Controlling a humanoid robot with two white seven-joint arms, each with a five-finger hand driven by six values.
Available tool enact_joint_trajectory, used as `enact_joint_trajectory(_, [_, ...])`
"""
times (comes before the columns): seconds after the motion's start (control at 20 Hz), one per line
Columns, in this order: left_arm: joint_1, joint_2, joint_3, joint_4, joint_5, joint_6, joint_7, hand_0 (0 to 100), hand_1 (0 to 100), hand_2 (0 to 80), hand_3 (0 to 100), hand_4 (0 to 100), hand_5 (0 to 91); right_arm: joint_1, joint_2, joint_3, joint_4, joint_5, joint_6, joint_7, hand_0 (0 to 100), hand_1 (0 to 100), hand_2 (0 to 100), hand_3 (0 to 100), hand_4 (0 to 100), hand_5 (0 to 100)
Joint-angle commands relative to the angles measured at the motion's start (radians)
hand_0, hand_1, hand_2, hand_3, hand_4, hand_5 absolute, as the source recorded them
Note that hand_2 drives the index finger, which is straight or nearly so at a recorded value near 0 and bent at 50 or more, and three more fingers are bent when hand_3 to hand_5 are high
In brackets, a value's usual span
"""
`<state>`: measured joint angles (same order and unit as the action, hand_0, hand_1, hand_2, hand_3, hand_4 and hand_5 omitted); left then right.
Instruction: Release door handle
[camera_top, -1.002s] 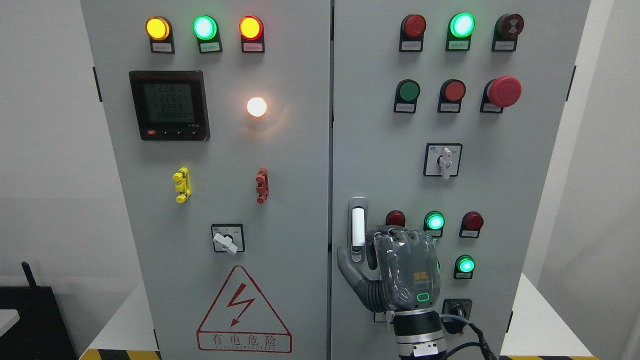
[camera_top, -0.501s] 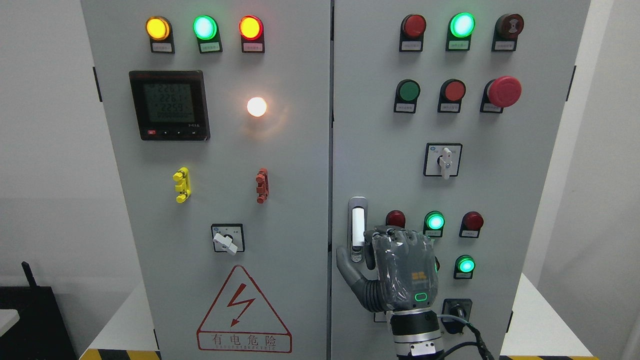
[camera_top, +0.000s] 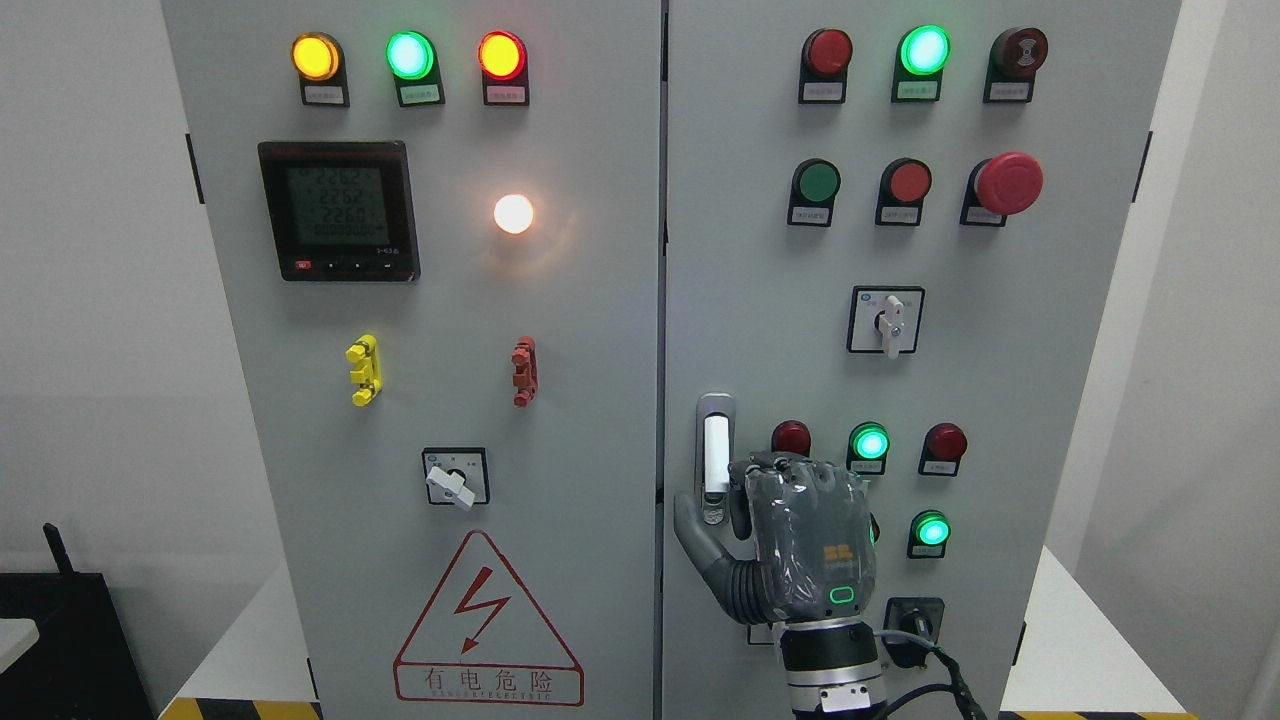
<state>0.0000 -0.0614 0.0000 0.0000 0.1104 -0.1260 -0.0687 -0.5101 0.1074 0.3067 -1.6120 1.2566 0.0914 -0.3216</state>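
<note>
The door handle (camera_top: 715, 455) is a white lever in a grey recess at the left edge of the cabinet's right door (camera_top: 760, 300), and it lies flush and upright. My right hand (camera_top: 800, 535) comes up from the bottom edge and sits just right of and below the handle, its back towards me. Its thumb (camera_top: 692, 528) is spread out to the left beside the handle's lower end, and the fingers (camera_top: 800, 470) point at the door. The hand holds nothing. The left arm is out of view.
The right door carries push buttons, lit green lamps (camera_top: 870, 442), a red mushroom stop (camera_top: 1008, 182) and a rotary switch (camera_top: 886, 320) close around the hand. The left door (camera_top: 600, 400) has a meter (camera_top: 338, 210), lamps and a warning triangle (camera_top: 487, 620). A black cable (camera_top: 945, 670) hangs by the wrist.
My right hand has stayed in place. The handle and the doors have not moved.
</note>
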Motion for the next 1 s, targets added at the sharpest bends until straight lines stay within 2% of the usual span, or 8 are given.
enact_joint_trajectory(0.0, [-0.031,0.000,-0.011,-0.009,0.000,0.000,0.000,12,39,0.0,0,0,0.0,0.001,0.003,-0.004,0.003,0.000,0.001,0.000,44,52,100,100,100,98])
enact_joint_trajectory(0.95, [-0.031,0.000,-0.011,-0.009,0.000,0.000,0.000,12,39,0.0,0,0,0.0,0.002,0.005,-0.020,0.003,0.000,0.013,0.000,50,52,100,100,100,98])
